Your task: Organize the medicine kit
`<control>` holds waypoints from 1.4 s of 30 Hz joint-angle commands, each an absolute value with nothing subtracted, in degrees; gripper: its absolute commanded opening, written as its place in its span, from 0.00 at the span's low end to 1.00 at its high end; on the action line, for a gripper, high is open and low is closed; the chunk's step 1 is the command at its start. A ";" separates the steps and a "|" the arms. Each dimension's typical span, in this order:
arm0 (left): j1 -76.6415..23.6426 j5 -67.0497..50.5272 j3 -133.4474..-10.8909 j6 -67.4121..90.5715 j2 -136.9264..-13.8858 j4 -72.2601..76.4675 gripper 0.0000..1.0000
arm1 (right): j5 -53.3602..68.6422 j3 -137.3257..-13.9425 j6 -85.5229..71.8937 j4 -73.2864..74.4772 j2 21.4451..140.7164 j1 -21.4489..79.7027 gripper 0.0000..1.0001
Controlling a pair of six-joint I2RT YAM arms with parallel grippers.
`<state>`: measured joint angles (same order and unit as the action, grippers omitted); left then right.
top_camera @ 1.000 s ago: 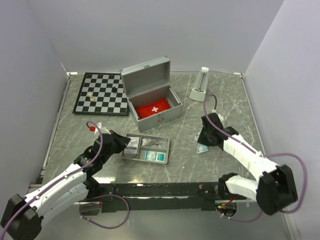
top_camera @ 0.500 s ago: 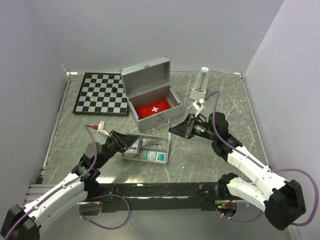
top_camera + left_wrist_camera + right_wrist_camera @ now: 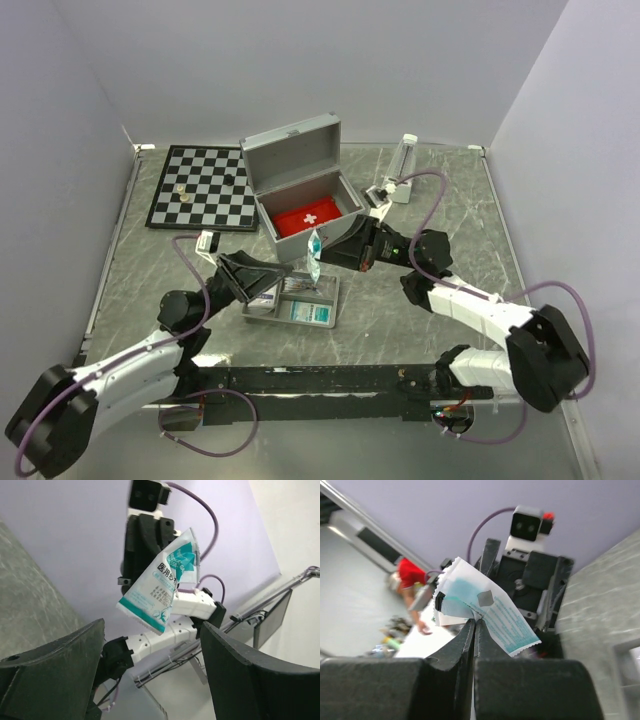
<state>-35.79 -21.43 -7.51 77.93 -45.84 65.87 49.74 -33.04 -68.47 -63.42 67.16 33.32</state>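
Note:
The medicine kit (image 3: 305, 190), a silver case, stands open at the back centre with a red pouch (image 3: 308, 217) inside. My right gripper (image 3: 327, 254) is shut on the edge of a white-and-teal sachet (image 3: 314, 256), held in the air above the grey tray (image 3: 333, 300). The right wrist view shows the sachet (image 3: 495, 607) pinched at the tips of the right gripper (image 3: 475, 624). My left gripper (image 3: 282, 274) faces it, open and empty. In the left wrist view the sachet (image 3: 162, 592) hangs just beyond the wide-apart fingers (image 3: 55, 665) of the left gripper (image 3: 150, 652).
The grey tray holds small boxes and packets (image 3: 305, 311). A chessboard (image 3: 205, 187) with a few pieces lies at the back left. A white upright object (image 3: 400, 168) stands at the back right. Purple-grey walls close the table on three sides.
The right arm lifted the sachet off the table at the right and swung it left over the tray. The left gripper rose, tilted toward it and opened wide.

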 commanded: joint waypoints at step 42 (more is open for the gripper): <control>-39.90 -29.62 -14.32 85.08 -57.84 103.63 0.75 | 52.91 -35.24 -75.85 -83.76 68.29 38.94 0.00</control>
<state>-39.38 -30.09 -12.51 86.37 -59.96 73.91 53.21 -35.03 -75.99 -72.55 69.17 38.50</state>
